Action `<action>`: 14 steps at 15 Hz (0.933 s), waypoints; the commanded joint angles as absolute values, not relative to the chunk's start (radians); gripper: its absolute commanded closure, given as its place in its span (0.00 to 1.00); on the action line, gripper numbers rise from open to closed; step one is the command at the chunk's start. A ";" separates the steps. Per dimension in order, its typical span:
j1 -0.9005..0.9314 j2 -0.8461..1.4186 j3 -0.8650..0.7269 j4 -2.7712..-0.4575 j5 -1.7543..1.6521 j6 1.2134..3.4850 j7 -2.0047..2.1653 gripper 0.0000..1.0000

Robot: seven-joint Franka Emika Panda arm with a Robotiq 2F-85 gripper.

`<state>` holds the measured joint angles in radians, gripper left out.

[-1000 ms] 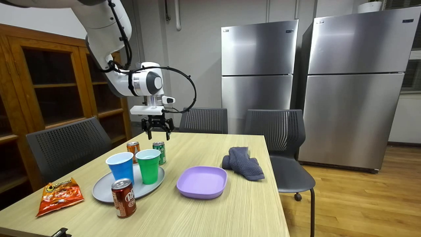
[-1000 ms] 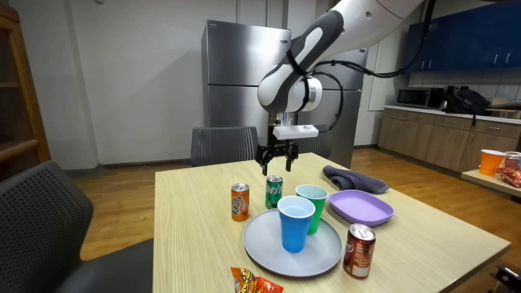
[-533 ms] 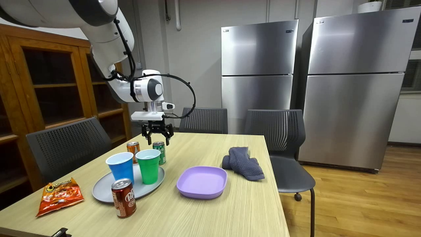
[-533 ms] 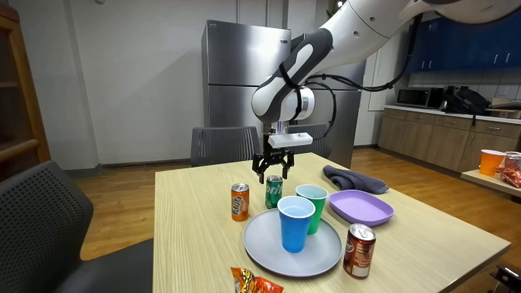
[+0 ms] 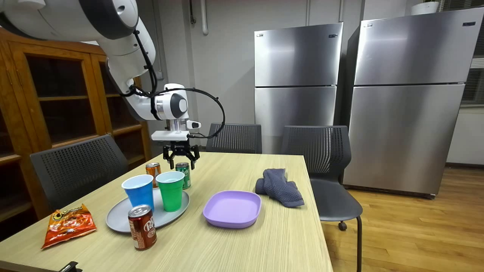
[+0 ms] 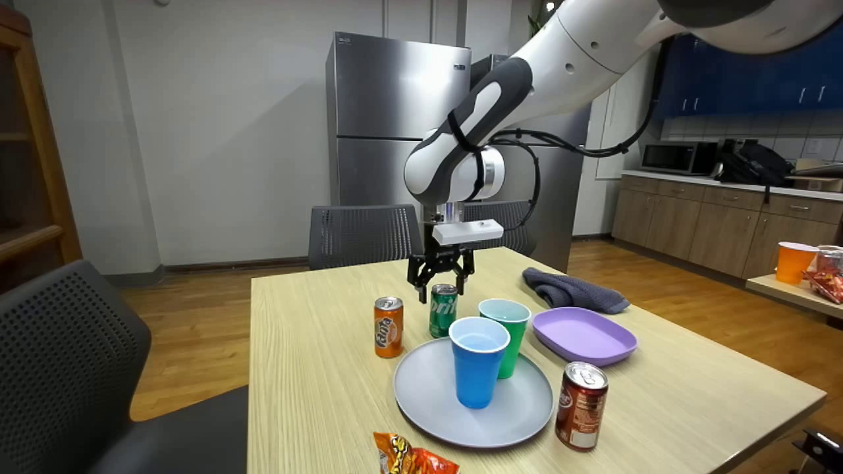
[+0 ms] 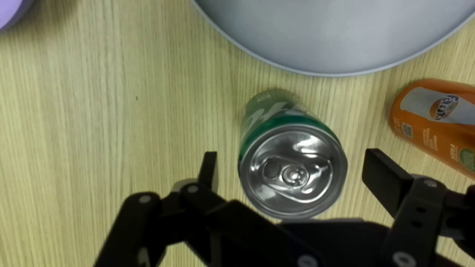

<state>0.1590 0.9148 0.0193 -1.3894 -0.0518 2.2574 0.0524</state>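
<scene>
Plainly, the black claw (image 5: 182,166) has its fingers apart above the pale, finely grained desk (image 7: 92,129). Directly beneath it, a cylindrical green metal can (image 6: 443,316) stands upright, long axis vertical, its shiny ring-pull top facing the claw, roughly centred between the fingertips, gaps showing either side.

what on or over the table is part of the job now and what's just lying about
Likely in the job:
gripper, open, holding nothing
green Sprite can, standing under it, not gripped

Apparently just lying about:
orange Fanta can
dark red Dr Pepper can
blue cup and green cup, on the grey plate
purple tray
dark towel
snack bag
</scene>
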 commanded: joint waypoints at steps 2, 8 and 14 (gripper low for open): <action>0.157 0.922 0.023 -1.357 -0.067 2.217 0.034 0.00; 0.156 0.914 0.023 -1.368 -0.067 2.221 0.032 0.00; 0.158 0.911 0.021 -1.375 -0.070 2.225 0.032 0.25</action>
